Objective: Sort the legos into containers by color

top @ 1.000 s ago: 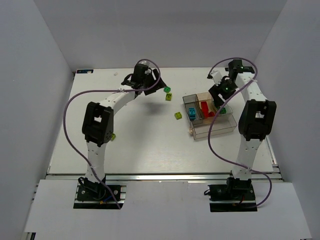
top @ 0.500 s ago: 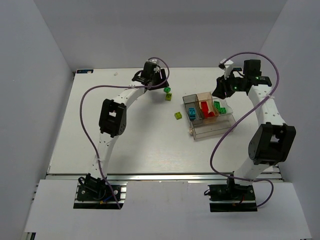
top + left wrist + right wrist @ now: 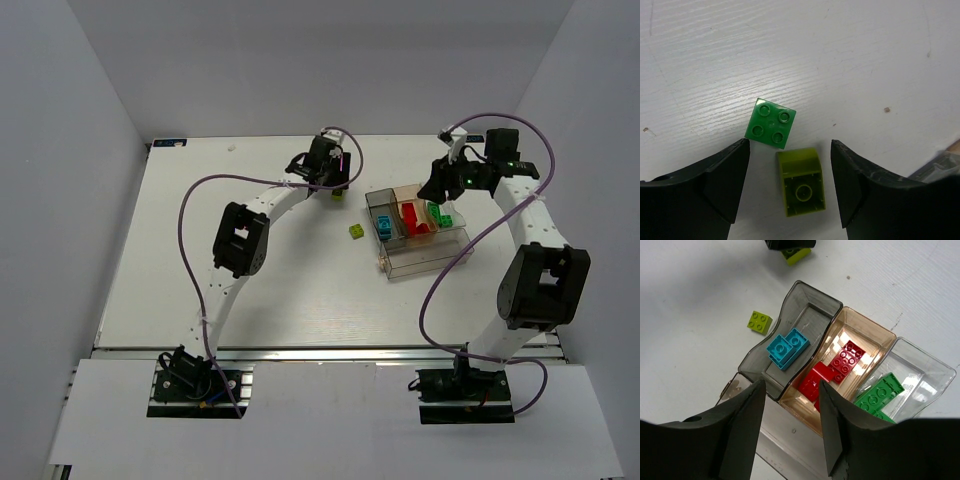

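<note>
Grippers both gape empty: left gripper (image 3: pixel 789 146) points down astride a yellow-green brick (image 3: pixel 801 182), right gripper (image 3: pixel 791 385) over the divided box (image 3: pixel 812 292).

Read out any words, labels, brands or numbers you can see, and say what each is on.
None can be read.
The studs of the green brick and of the blue brick in the container show no legible lettering.
The yellow-green brick shows only its hollow underside.
</note>
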{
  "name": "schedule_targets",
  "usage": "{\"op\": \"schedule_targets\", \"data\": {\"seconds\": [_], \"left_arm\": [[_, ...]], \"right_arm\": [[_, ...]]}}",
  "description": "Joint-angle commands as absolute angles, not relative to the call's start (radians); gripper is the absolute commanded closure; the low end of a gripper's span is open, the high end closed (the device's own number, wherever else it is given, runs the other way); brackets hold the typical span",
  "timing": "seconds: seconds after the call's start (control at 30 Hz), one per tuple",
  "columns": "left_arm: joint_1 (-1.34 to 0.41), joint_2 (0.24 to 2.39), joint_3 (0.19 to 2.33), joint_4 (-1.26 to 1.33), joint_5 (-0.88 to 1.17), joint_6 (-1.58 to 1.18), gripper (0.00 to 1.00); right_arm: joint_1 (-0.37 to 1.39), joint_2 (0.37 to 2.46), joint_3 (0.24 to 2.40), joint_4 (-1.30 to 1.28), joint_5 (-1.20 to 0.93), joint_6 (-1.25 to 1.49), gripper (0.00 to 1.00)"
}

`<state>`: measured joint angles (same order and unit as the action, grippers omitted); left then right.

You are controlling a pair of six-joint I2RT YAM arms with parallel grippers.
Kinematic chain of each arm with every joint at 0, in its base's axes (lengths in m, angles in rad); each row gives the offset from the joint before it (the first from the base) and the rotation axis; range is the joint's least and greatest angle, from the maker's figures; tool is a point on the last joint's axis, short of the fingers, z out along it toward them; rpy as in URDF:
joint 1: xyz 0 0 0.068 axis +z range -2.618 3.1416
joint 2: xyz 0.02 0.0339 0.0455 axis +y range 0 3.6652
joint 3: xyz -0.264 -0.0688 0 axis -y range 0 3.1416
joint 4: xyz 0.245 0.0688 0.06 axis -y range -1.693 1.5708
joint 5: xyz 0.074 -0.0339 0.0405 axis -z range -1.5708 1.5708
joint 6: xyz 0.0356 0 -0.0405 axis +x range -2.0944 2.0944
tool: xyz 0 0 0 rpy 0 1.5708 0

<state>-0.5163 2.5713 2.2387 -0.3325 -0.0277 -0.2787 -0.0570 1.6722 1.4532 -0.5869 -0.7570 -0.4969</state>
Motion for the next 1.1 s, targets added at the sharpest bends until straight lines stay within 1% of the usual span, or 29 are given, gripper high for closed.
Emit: {"op": "schedule_targets", "data": {"seconds": [0.0, 0.17, 0.3, 0.53, 0.73, 0.87, 0.9, 1.0, 1.03, 1.07], "left_arm": [[-0.529, 2.563, 2.266, -0.307, -0.115, -0.192, 0.25], [-0.529, 2.583, 2.275, -0.295, -0.195, -0.17, 0.28], [-0.529, 2.592, 2.283, -0.282, -0.245, -0.169, 0.28], [-0.529, 2.622, 2.295, -0.259, -0.196, -0.156, 0.27], [-0.529, 2.635, 2.293, -0.249, -0.155, -0.156, 0.31], [-0.529, 2.638, 2.293, -0.241, -0.166, -0.155, 0.36], [-0.529, 2.638, 2.293, -0.235, -0.167, -0.153, 0.4], [-0.529, 2.64, 2.292, -0.221, -0.167, -0.155, 0.49], [-0.529, 2.638, 2.292, -0.218, -0.163, -0.156, 0.55], [-0.529, 2.638, 2.292, -0.213, -0.161, -0.158, 0.57]], "right_arm": [[-0.069, 1.615, 1.436, -0.528, -0.802, -0.462, 0.48], [-0.078, 1.603, 1.421, -0.522, -0.813, -0.451, 0.47], [-0.083, 1.594, 1.413, -0.52, -0.815, -0.448, 0.47], [-0.086, 1.583, 1.407, -0.514, -0.815, -0.437, 0.47], [-0.091, 1.578, 1.408, -0.511, -0.813, -0.436, 0.47], [-0.092, 1.578, 1.404, -0.511, -0.818, -0.434, 0.47], [-0.091, 1.577, 1.402, -0.511, -0.819, -0.433, 0.47], [-0.092, 1.572, 1.396, -0.511, -0.821, -0.431, 0.47], [-0.091, 1.571, 1.393, -0.511, -0.821, -0.433, 0.47], [-0.092, 1.569, 1.391, -0.511, -0.821, -0.433, 0.47]]}}
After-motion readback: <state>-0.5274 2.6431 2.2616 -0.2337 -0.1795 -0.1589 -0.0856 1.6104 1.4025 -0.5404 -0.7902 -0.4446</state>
